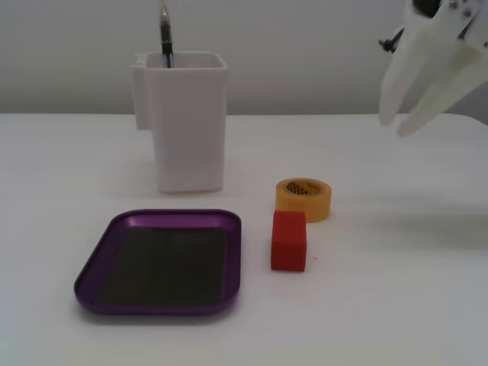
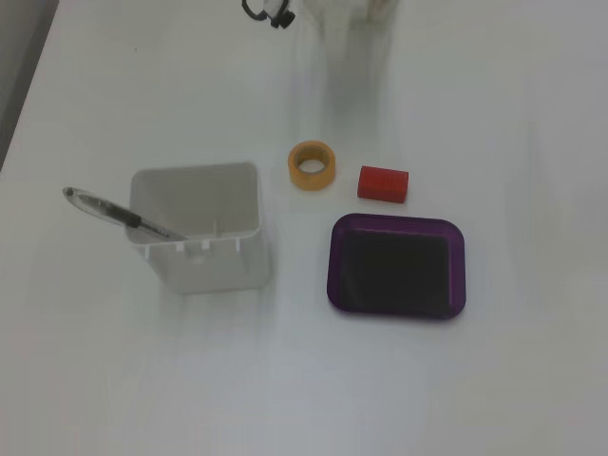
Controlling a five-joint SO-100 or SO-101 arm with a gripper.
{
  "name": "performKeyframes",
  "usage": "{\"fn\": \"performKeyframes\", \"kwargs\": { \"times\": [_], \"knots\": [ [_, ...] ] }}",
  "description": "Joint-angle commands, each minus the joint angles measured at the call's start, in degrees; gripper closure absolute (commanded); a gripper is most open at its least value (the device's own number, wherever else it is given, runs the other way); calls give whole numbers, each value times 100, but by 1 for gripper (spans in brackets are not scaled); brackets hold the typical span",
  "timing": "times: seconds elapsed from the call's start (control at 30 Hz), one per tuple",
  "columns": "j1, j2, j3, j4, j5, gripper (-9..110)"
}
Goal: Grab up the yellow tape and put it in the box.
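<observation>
The yellow tape (image 1: pixel 303 198) (image 2: pixel 313 164) lies flat on the white table, its hollow core facing up. The box (image 1: pixel 175 218) (image 2: pixel 397 221), a shallow purple tray with a dark floor, sits empty to the tape's lower left in the low fixed view. My gripper (image 1: pixel 398 124) hangs in the air at the upper right of that view, well above and to the right of the tape. Its two white fingers are nearly shut, with nothing between them. From above, the gripper (image 2: pixel 349 47) is only a pale blur at the top edge.
A red block (image 1: pixel 288 240) (image 2: pixel 383 183) lies right beside the tape, between it and the tray. A tall white container (image 1: pixel 187 122) (image 2: pixel 195 258) with a pen (image 1: pixel 165 34) (image 2: pixel 114 212) in it stands behind the tray. A black cable (image 2: pixel 266 11) hangs by the arm.
</observation>
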State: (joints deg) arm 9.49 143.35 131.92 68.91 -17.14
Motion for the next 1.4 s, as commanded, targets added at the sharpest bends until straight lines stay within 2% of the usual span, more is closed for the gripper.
{"fn": "performKeyframes", "kwargs": {
  "times": [0.0, 0.17, 0.7, 0.97, 1.07, 1.23, 1.37],
  "knots": [
    [149, -1433, -1063, 176, -62, 93],
    [158, -2575, -1723, 123, -53, 84],
    [185, -4078, -1872, -879, -44, 84],
    [791, -4509, -1784, -1318, -105, 84],
    [782, -4649, -1784, -1318, -114, 87],
    [580, -4658, -1819, -1248, -114, 101],
    [369, -4614, -1854, -1178, -88, 102]
  ]
}}
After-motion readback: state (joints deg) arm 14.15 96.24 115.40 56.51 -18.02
